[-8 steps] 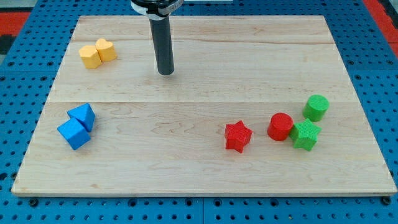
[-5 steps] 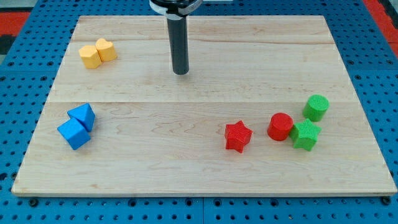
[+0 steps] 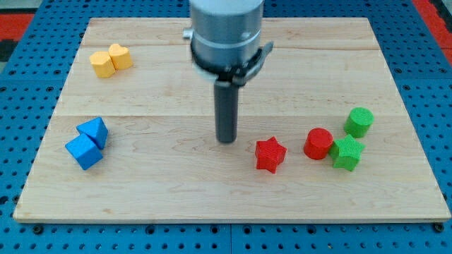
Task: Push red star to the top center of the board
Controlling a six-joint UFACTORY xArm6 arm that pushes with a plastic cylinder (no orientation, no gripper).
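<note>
The red star (image 3: 270, 154) lies on the wooden board (image 3: 233, 190) at the lower right of centre. My tip (image 3: 226, 140) rests on the board just to the star's left and slightly above it, a short gap apart, not touching. The dark rod rises from the tip to the grey arm head (image 3: 226, 32) near the view's top centre.
A red cylinder (image 3: 318, 144), a green star (image 3: 347, 153) and a green cylinder (image 3: 359, 122) cluster right of the red star. Two yellow blocks (image 3: 111, 60) sit at the upper left. Two blue blocks (image 3: 87, 143) sit at the lower left.
My tip has moved from the upper middle of the board down and right, ending close to the red star's left. No block has moved.
</note>
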